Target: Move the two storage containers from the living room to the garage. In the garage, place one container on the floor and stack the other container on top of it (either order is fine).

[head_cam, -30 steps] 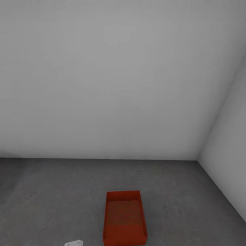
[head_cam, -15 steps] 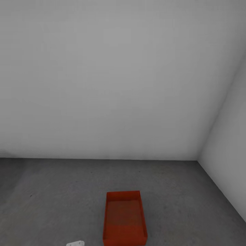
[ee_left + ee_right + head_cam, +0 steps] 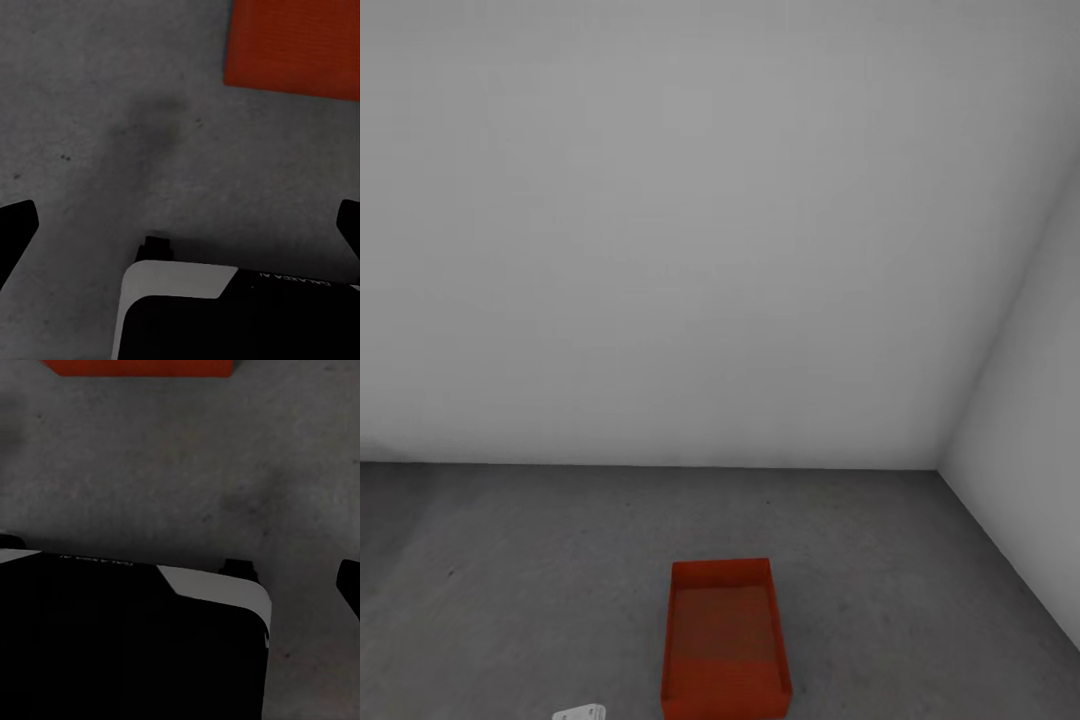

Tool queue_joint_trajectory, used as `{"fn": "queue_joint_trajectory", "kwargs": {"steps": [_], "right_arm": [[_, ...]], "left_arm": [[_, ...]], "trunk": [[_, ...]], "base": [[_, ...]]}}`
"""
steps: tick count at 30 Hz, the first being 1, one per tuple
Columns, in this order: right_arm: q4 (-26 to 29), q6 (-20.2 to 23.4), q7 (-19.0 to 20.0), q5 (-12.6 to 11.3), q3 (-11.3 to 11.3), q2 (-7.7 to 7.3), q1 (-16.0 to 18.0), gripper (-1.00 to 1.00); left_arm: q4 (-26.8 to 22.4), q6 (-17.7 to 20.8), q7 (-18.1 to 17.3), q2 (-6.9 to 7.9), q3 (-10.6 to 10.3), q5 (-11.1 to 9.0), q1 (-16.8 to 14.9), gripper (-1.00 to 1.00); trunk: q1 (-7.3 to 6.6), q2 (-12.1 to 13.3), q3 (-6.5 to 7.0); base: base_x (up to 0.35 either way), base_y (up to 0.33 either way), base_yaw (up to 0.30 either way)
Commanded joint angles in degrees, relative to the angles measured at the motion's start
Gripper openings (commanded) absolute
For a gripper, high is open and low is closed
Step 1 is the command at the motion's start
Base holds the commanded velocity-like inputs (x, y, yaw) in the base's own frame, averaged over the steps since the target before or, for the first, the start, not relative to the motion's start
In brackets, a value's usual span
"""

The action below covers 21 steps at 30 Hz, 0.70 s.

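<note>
- Head view: one orange-red bin point(image 3: 725, 640) is seen standing on the grey concrete floor point(image 3: 510, 580), at about 6 o'clock in the picture, its open top upward and its long side running away from the camera.
- Head view: the bin's inner bottom is visible, and nothing is seen lying in it; whether it is a single bin or one nested in another cannot be told.
- Head view: a plain grey-white wall point(image 3: 690, 230) is met by the floor behind the bin, and a second wall point(image 3: 1030, 470) forms a corner at about 3 o'clock.
- Head view: a small white robot part point(image 3: 580, 713) is cut by the lower edge at about 7 o'clock, just beside the bin but apart from it.
- Left wrist view: the left gripper point(image 3: 180, 225) is shown spread wide, its two dark fingertips point(image 3: 16, 225) at opposite edges with bare speckled floor between them; nothing is held. A corner of the bin point(image 3: 296, 45) is seen beyond the fingers, well apart from them, and the robot's black-and-white base point(image 3: 187, 311) lies near.
- Right wrist view: one dark fingertip point(image 3: 351, 585) of the right gripper is visible at the edge; the other is not made out, but the fingers are spread. An edge of the bin point(image 3: 139, 367) shows across the floor.
</note>
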<state>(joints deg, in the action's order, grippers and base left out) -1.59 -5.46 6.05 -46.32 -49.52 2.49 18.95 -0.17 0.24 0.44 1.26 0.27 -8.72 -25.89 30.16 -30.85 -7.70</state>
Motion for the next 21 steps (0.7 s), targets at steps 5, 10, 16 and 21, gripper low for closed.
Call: {"fn": "queue_joint_trajectory", "kwargs": {"steps": [5, 10, 16, 21], "right_arm": [[-0.2, -0.3, 1.0, -0.7, -0.4, -0.02, 0.0, 1.00], [-0.2, -0.3, 1.1, -0.7, -0.4, -0.03, 0.0, 1.00], [-0.2, -0.3, 1.2, -0.6, -0.4, -0.03, 0.0, 1.00], [-0.2, -0.3, 1.2, -0.6, -0.4, -0.03, 0.0, 1.00]], "left_arm": [[0.0, 0.0, -0.4, 0.05, 0.0, -0.4, 0.0, 1.00], [0.0, 0.1, -1.8, 0.19, 0.0, -0.4, 0.0, 1.00], [0.0, 0.1, -2.7, 0.30, 0.0, -0.4, 0.0, 1.00], [0.0, 0.2, -2.9, 0.24, 0.0, -0.3, 0.0, 1.00]], "trunk": [[0.02, -0.1, -0.10], [0.02, -0.1, -0.10], [0.02, -0.1, -0.10], [0.02, -0.1, -0.10]], "base": [[0.000, 0.000, 0.000], [0.000, 0.000, 0.000], [0.000, 0.000, 0.000], [0.000, 0.000, 0.000]]}}
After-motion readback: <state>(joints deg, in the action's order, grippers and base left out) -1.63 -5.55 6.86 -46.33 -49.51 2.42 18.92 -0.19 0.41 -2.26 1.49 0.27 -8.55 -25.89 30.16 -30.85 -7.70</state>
